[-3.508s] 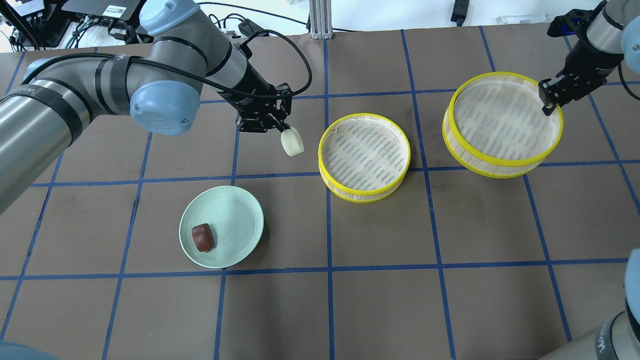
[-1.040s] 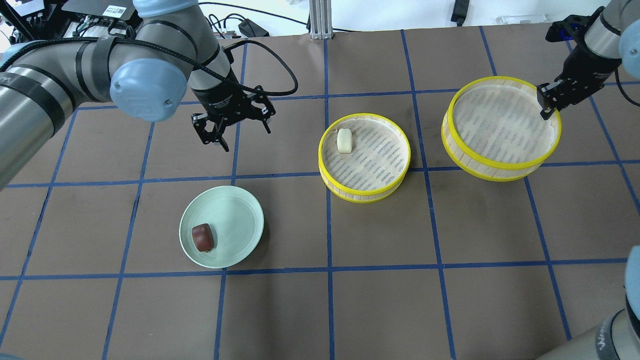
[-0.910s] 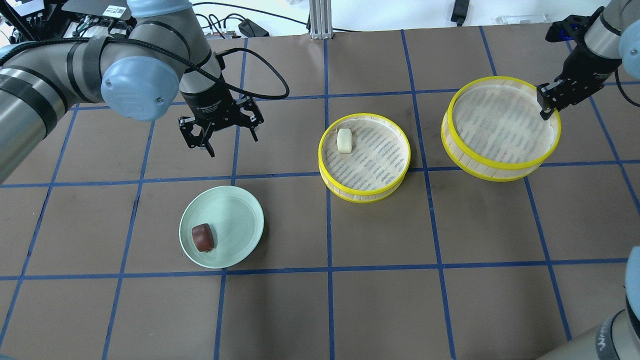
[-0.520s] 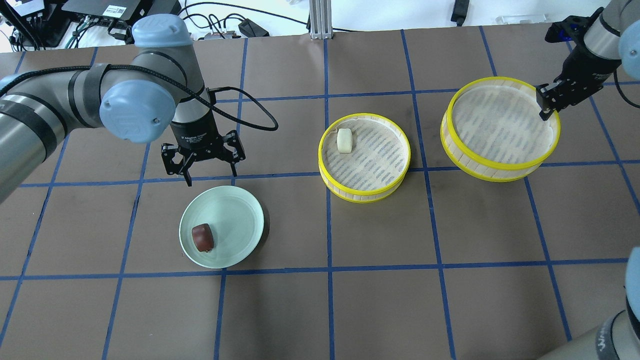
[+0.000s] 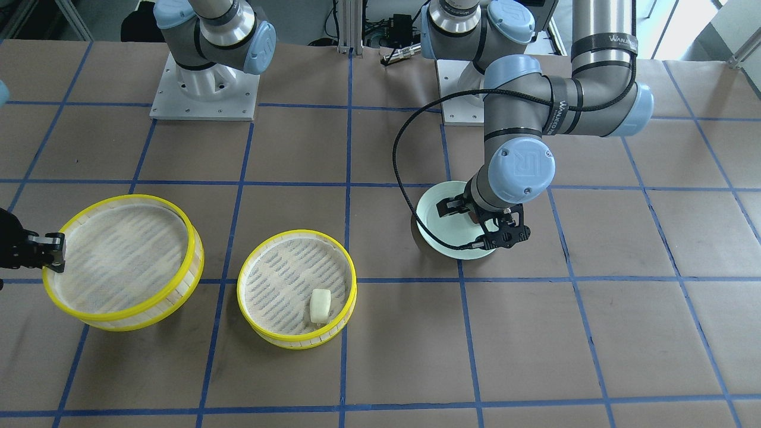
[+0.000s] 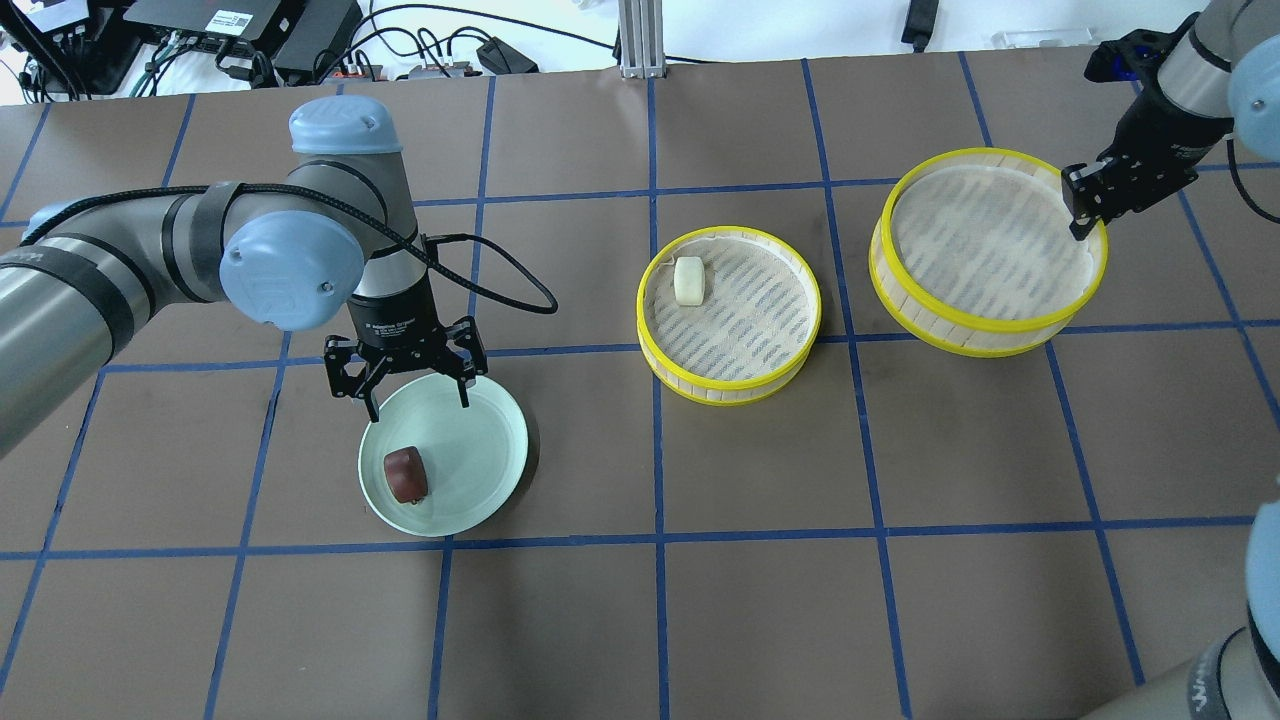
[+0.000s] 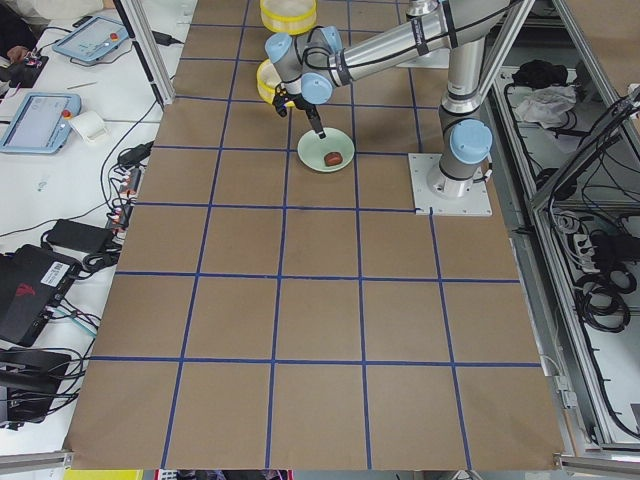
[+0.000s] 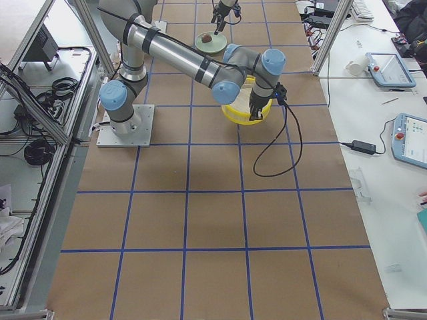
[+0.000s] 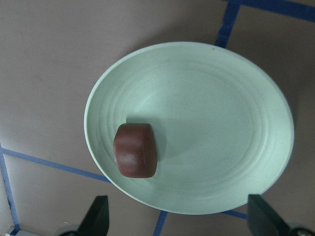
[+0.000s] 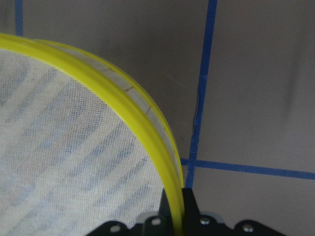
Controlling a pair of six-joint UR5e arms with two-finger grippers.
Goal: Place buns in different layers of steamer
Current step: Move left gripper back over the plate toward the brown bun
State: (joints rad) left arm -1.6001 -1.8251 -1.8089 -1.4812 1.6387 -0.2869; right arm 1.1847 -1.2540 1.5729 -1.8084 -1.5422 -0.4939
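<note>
**Q:** Two buns, two layers: what has changed?

**A:** The white bun [image 6: 688, 280], carried by the left gripper [image 6: 417, 400] seconds ago, now lies in the middle steamer layer [image 6: 745, 310], near its far-left rim. The left gripper has since swung back. It now hangs over the far edge of the green plate [image 6: 475, 450], jaws spread and empty.

**Q:** And the brown bun [image 6: 406, 473]?

**A:** It is unmoved on the plate, toward the near-left side, and nothing touches it.

**Q:** The right gripper [image 6: 1082, 215]?

**A:** It is clamped on the yellow rim of the second steamer layer [image 6: 985, 240]. That layer is empty and has drifted slightly toward the middle one.

**Q:** What does this mean for the task?

**A:** It looks half done. The brown bun has yet to be grasped, and it belongs in the second layer, not beside the white bun.
</note>
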